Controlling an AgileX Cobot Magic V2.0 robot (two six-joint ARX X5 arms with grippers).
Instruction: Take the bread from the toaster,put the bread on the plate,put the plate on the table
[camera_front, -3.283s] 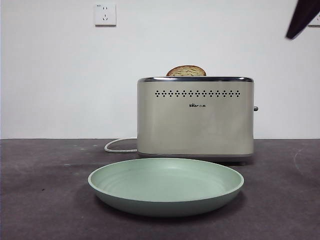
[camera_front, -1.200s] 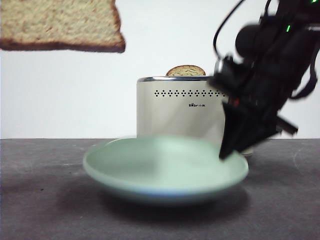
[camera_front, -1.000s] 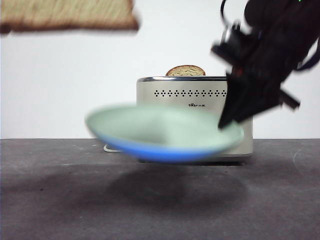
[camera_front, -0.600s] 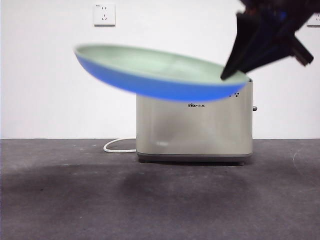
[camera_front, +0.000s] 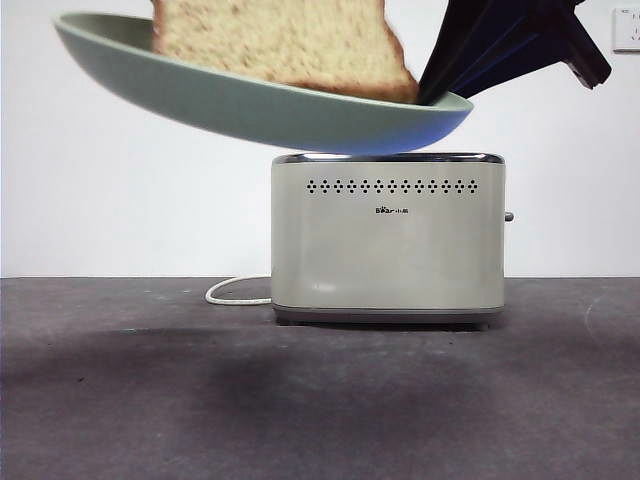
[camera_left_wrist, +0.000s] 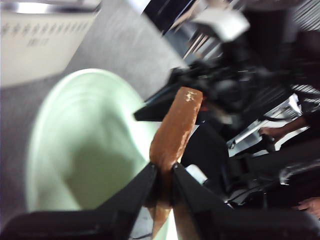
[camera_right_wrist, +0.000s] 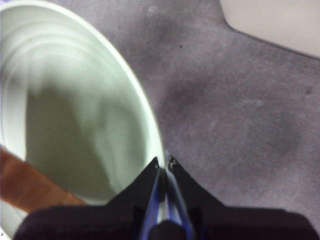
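The right gripper (camera_right_wrist: 164, 162) comes down from the top right of the front view, big and dark, and its two jaws pinch the rim of the plate (camera_front: 250, 105) tight. It holds the plate high in the air, tipped, above the toaster (camera_front: 388, 238) and well off the table (camera_front: 150, 400). The left gripper (camera_left_wrist: 162, 172) is squeezed shut on the bread (camera_left_wrist: 175, 130), gripping its brown crust edge. The bread stands up on its edge inside the plate. Its bottom looks like it touches the plate, but the wrist picture is too blurry to be sure. The toaster sits on the table below, with its white cord (camera_front: 235, 293) beside it.
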